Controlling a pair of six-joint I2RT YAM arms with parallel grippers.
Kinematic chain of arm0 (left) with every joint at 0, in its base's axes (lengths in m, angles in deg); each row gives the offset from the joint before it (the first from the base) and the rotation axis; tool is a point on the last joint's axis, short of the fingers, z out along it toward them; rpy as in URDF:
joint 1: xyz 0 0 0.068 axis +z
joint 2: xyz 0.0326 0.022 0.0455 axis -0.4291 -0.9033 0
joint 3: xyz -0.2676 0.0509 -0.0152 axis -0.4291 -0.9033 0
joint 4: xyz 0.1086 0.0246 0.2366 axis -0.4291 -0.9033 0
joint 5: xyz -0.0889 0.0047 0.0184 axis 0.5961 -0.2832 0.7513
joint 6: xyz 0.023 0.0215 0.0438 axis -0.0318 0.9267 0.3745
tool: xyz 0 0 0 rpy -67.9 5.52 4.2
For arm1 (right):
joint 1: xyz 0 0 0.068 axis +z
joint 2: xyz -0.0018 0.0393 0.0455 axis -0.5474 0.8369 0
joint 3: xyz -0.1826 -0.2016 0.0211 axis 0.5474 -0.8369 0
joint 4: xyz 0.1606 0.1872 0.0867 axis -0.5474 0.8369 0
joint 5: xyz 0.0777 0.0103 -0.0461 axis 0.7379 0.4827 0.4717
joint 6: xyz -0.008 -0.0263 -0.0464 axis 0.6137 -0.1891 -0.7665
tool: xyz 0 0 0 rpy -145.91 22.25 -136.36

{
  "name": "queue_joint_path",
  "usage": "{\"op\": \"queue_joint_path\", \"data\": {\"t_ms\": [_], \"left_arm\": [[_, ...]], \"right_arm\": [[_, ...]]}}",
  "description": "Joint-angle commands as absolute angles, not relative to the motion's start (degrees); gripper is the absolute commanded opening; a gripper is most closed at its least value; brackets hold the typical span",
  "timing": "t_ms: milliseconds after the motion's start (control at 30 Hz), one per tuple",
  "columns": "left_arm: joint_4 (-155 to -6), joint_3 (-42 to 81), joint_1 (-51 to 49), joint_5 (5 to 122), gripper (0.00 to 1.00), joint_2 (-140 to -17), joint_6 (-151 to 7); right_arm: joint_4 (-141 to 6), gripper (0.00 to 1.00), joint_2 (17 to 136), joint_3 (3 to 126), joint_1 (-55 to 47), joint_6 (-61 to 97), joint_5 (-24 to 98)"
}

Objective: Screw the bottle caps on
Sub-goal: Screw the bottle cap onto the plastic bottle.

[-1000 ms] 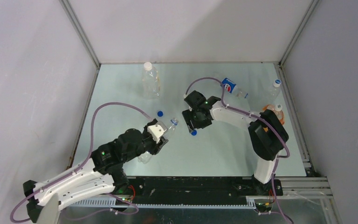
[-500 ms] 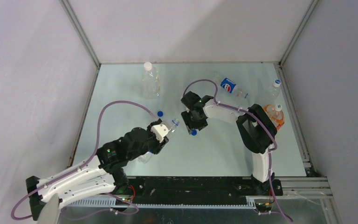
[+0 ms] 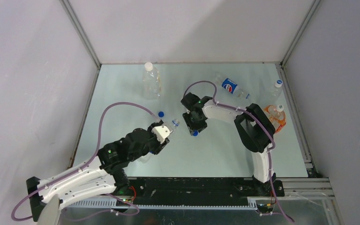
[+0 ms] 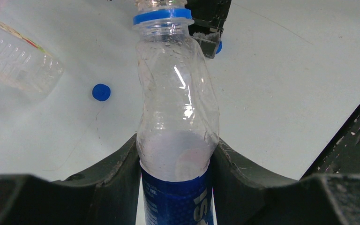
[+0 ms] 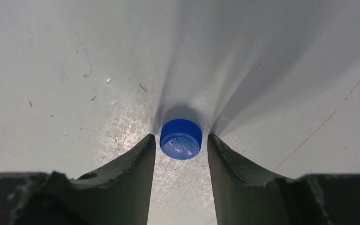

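My left gripper (image 4: 176, 145) clenches the blue-labelled bottle (image 4: 178, 108), whose neck is bare. My right gripper (image 5: 181, 140) straddles a blue cap (image 5: 181, 138) on the table (image 5: 75, 70); whether it is pinched, I cannot tell. Beyond lies a loose cap (image 3: 161, 113). The far upright bottle (image 3: 151, 79) looks capped; the lying bottle (image 3: 229, 86) has a mouth too small to judge.

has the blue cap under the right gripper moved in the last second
No. The blue cap at the right gripper keeps its spot, equally far from the loose blue cap to its left.
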State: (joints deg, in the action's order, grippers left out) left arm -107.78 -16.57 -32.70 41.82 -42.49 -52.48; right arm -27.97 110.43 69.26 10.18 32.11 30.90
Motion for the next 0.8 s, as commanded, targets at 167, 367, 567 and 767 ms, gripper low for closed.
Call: {"op": "queue_joint_path", "data": {"t_ms": [167,367,567,767], "left_arm": [[-109.2,-14.2,-32.4,42.3,0.0,-42.4,-50.8],[-108.4,-14.5,-32.4,43.5,0.0,-39.8,-50.4],[-106.0,-15.1,-32.5,46.1,0.0,-37.5,-49.2],[-103.7,-14.5,-32.4,52.3,0.0,-40.5,-47.9]], "right_arm": [[-25.9,0.33,112.9,72.7,11.2,31.7,27.5],[-25.1,0.07,106.2,69.9,11.8,29.7,28.4],[-26.8,0.0,89.7,61.7,10.8,26.2,34.1],[-30.4,0.0,70.5,55.4,6.9,20.8,48.7]]}}
